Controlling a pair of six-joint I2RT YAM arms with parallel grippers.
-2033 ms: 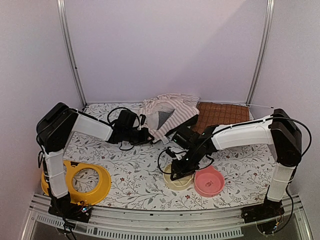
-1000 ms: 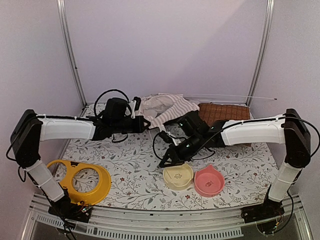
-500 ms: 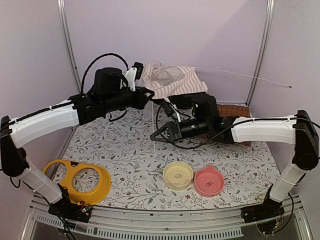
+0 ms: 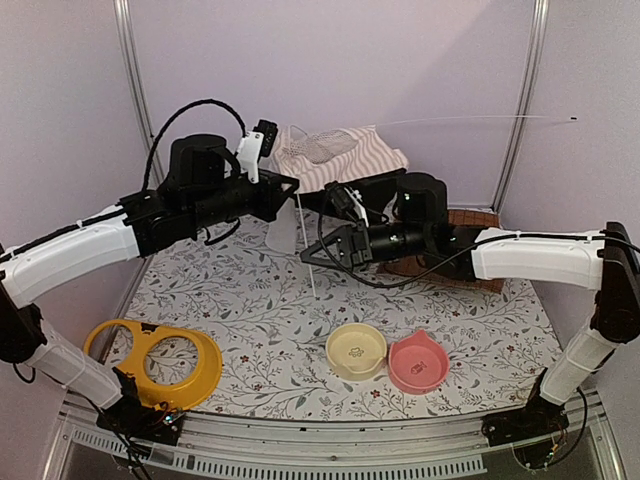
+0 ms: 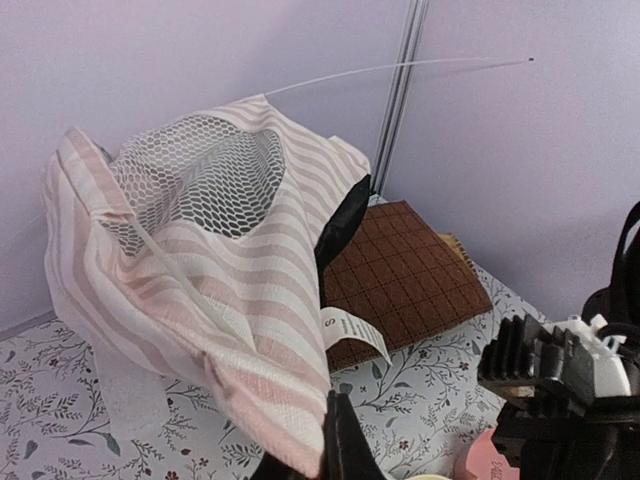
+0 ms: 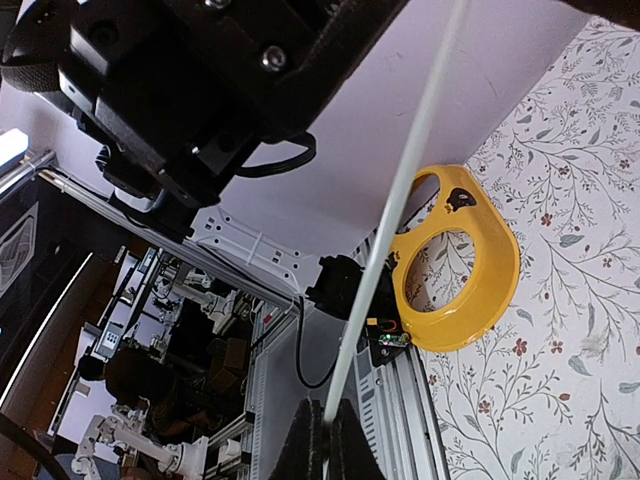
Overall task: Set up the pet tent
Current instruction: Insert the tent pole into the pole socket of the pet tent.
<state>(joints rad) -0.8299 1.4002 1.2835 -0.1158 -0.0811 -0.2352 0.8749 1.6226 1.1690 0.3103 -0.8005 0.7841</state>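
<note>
— Tent location?
— Pet tent (image 4: 340, 155) hanging above the table (image 4: 250, 330) near the back wall, pinched at its lower hem by the left gripper (image 4: 293, 186). Right gripper (image 4: 306, 257) clamped tight on 1 clear pole (image 6: 400, 200).
— Any writing?
— White tag (image 5: 352, 335), possibly "S"; rest too small.

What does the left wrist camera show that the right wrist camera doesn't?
Only the left wrist view: the pet tent, its striped fabric and mesh, and the brown quilted mat. Only the right wrist view: the yellow bowl stand. Both: a thin clear pole and the floral table cover.
</note>
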